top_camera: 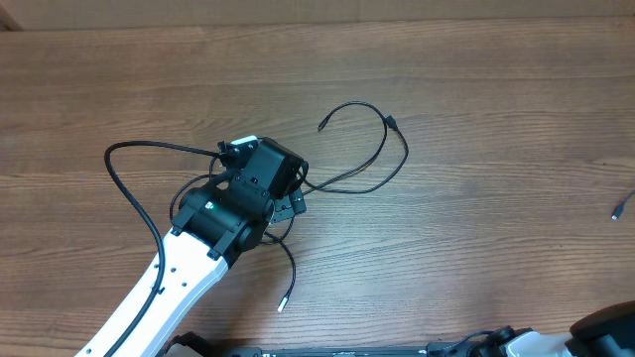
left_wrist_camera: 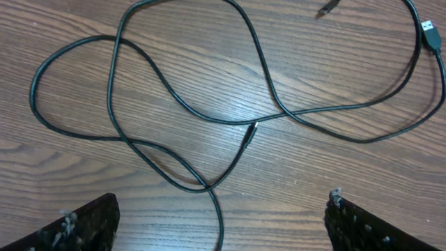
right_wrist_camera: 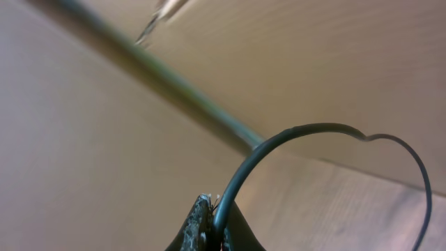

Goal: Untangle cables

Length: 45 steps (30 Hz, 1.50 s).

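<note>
Thin black cables lie in tangled loops on the wooden table, near the centre. My left gripper hovers over their left part. In the left wrist view it is open and empty, with crossing cable loops on the table between and beyond the jaws, a small plug tip in the middle and a USB plug at top right. My right gripper is shut on a thin black cable that arcs up and to the right. A small plug end shows at the right edge.
The left arm reaches in from the bottom left with its own thicker black cable looping beside it. A loose plug end lies near the front edge. Part of the right arm shows at the bottom right corner.
</note>
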### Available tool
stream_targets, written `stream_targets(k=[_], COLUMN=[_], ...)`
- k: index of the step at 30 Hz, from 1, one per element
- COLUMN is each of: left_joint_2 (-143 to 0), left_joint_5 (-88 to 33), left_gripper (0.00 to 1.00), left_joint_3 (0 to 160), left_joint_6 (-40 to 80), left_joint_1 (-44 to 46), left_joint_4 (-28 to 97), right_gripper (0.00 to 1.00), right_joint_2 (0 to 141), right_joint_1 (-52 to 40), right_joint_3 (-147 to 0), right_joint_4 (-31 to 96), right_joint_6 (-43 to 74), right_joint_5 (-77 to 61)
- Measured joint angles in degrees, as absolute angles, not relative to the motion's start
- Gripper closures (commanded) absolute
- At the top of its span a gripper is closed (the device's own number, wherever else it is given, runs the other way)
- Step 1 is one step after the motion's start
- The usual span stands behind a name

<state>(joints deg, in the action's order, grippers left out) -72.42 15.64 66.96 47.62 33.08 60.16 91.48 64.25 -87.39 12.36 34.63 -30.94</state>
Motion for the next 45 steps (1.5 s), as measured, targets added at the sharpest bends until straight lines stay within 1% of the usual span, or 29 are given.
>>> stream_targets(k=[3,4,5,6,12,17,23,28,33,38,41,45], left_joint_2=[-72.42,-72.42,-72.42,-72.42,-72.42,-72.42,-72.42,-72.42,-72.42,-72.42,-72.42,-72.42], left_joint_5=[15.00,14.87,14.68,14.46,13.82,13.63,12.67,11.51,10.68,10.26,9.96,9.82], left_gripper=[0.06,0.06,0.06,0.06,0.06,0.06,0.07,0.07,0.07,0.06,0.06,0.06], left_joint_3=[66.96,66.96,66.96,66.96,66.96,66.96,66.94,66.94,66.94,66.89,66.87,66.87], left_joint_6=[47.62,47.62,47.62,47.62,47.62,47.09,44.29,42.13,39.86,38.76,38.65,37.80], left_joint_1=[33.08,33.08,33.08,33.08,33.08,33.08,33.08,33.08,33.08,33.08,33.08,33.08], left_joint_4=[60.16,60.18,60.16,60.16,60.16,60.07,58.15,57.65,57.80,55.83,54.43,53.95], right_gripper=[0.96,0.83,0.13,0.00,0.00,0.00,0.00,0.00,0.00,0.00,0.00,0.00], right_joint_2=[92.97,93.36,93.95,94.02,94.26,94.26,93.97,92.55,92.09,92.09,92.09,92.09], right_joint_1=[66.46,66.92,67.42,67.64,68.05,65.34,56.29,46.24,39.18,29.04,20.25,8.60], right_joint_3=[-87.39,-87.39,-87.39,-87.39,-87.39,-87.39,-87.44,-87.77,-88.53,-88.92,-88.97,-89.08], right_joint_4=[12.62,12.67,12.78,12.73,12.47,8.36,3.99,5.15,12.29,26.02,34.87,42.57], right_joint_6=[33.95,33.82,33.47,33.39,33.04,32.97,32.97,31.35,25.91,15.05,7.31,0.51], right_joint_5=[-30.17,-29.93,-29.34,-29.21,-28.45,-34.24,-42.85,-45.08,-48.53,-50.54,-45.45,-32.32])
